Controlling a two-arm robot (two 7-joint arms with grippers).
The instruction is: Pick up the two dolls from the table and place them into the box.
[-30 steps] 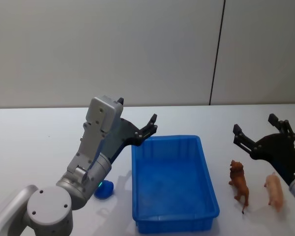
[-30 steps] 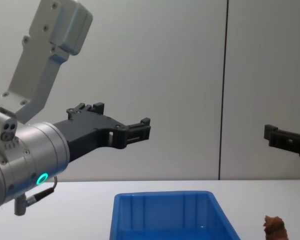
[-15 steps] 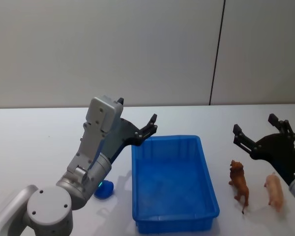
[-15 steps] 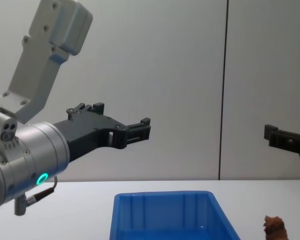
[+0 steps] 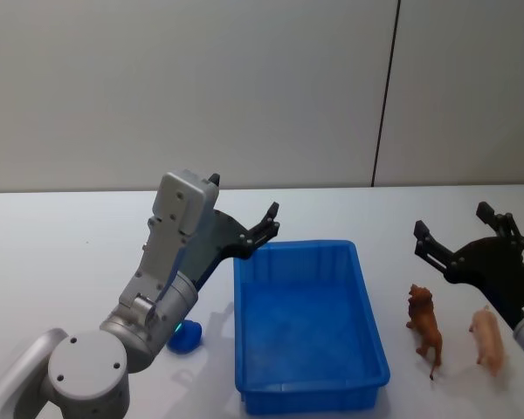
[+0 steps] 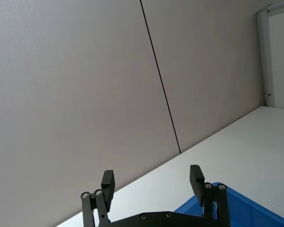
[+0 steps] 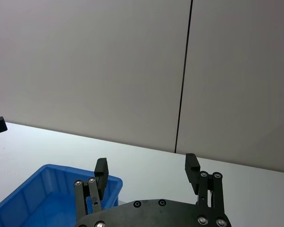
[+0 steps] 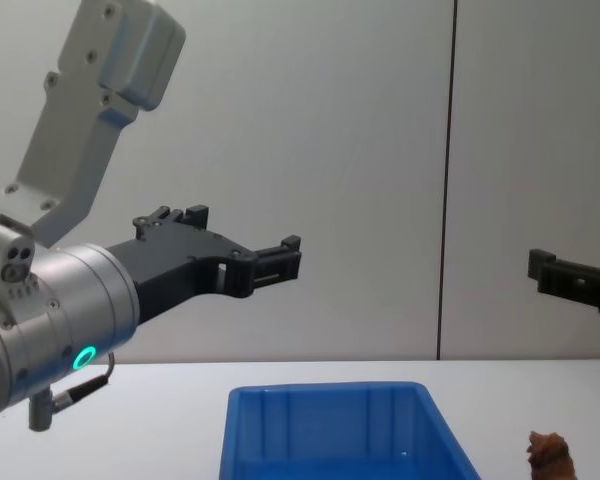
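left end effector [image 6: 151, 176]: aloft by box [image 5: 307, 397], jaws apart | right end effector [image 5: 452, 222]: by brown doll [image 5: 426, 325], jaws apart

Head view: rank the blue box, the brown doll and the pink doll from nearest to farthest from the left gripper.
Measured from the left gripper, which is raised and open:
1. The blue box; its far left corner lies closest to the gripper.
2. The brown doll, standing just right of the box.
3. The pink doll, farther right, beyond the brown doll.
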